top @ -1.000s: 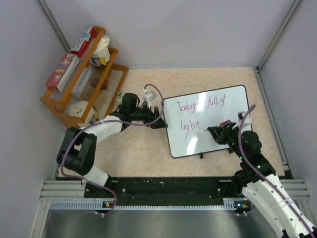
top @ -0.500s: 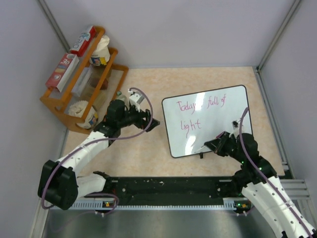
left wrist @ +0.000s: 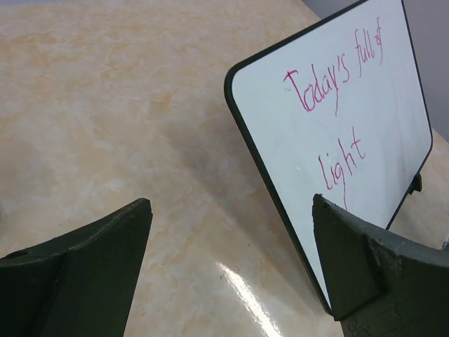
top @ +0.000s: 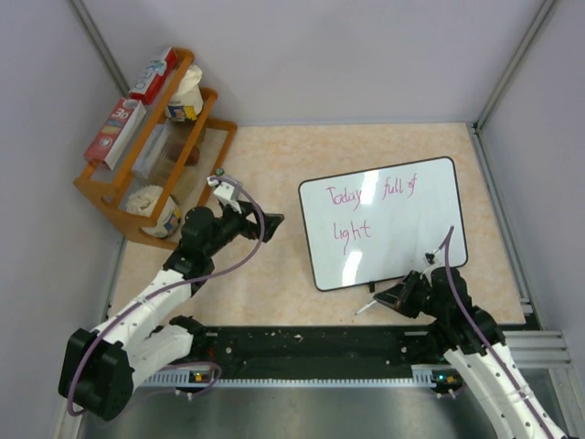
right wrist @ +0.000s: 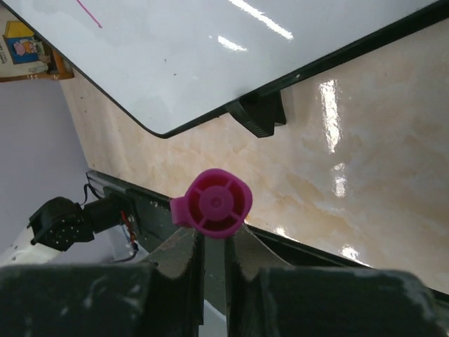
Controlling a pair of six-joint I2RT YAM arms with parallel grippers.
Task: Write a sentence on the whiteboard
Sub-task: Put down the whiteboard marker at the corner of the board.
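Sentence [left wrist: 330, 105] looked done; L pincer [left wrist: 230, 210], open & empty, and R pincer [right wrist: 210, 246], gripping marker [right wrist: 212, 203], had backed off board [top: 402, 247].

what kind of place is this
Probably a robot lab test cell: plain walls box in the tabletop, a left arm and right arm bolted at its edge, plus a whiteboard and a rack of props.

Beige table [top: 274, 274], whiteboard [top: 393, 229], wooden rack [top: 89, 189]

light: bright, even, overhead | glare: streaks on whiteboard [right wrist: 210, 63] and table [right wrist: 330, 126] | blur: near fingers [left wrist: 365, 267] soft
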